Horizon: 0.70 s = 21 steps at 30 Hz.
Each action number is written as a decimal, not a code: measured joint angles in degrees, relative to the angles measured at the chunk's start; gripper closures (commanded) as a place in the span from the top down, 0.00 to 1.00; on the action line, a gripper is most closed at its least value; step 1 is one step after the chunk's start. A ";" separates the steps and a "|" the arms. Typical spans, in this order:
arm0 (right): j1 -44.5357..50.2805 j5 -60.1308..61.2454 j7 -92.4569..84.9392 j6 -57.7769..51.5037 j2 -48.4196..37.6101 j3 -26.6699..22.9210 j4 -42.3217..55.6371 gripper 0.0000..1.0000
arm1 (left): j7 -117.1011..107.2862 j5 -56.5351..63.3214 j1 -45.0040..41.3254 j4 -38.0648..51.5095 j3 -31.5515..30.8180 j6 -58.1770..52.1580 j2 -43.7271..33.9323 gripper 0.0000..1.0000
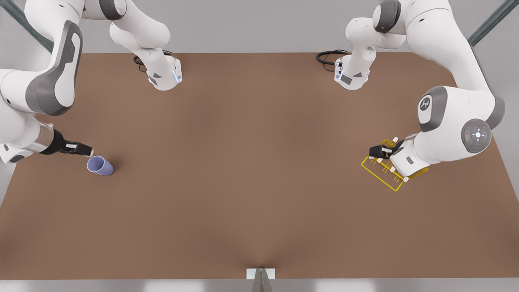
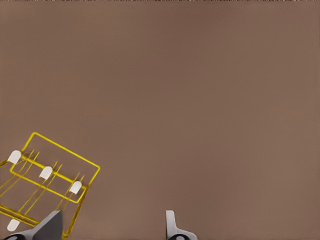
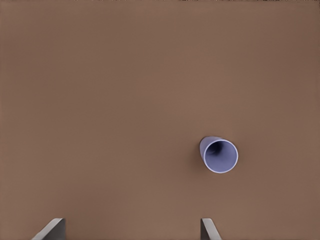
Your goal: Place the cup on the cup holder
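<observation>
My right gripper (image 1: 90, 151) open, beside cup (image 1: 100, 166) on table (image 1: 259, 182). My left gripper (image 1: 375, 152) open, over yellow cup holder (image 1: 383, 172). Cup far from holder.

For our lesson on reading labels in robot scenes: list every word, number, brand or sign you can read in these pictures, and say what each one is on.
No readable words or numbers anywhere.
A small white emblem on a dark round joint cap of the arm at the front view's right: a logo mark, too small to read.
The cup, the cup holder and the table carry no markings.
</observation>
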 measured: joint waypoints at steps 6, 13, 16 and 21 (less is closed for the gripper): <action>-0.13 0.01 0.51 5.08 -0.97 0.02 -7.82 1.00 | 0.78 0.90 -1.00 -0.48 -0.01 1.36 3.61 1.00; -0.35 -0.09 0.71 19.05 -3.45 0.00 -29.30 1.00 | 0.63 3.15 -0.84 -2.94 0.29 6.71 5.73 1.00; -4.52 -0.02 0.20 26.64 -1.07 -0.01 -33.55 1.00 | 0.21 3.42 -0.81 -3.03 0.33 8.09 5.80 1.00; -7.95 0.09 -1.86 34.94 1.56 -0.02 -34.45 1.00 | -0.42 3.60 -0.74 -3.09 0.36 9.34 5.78 1.00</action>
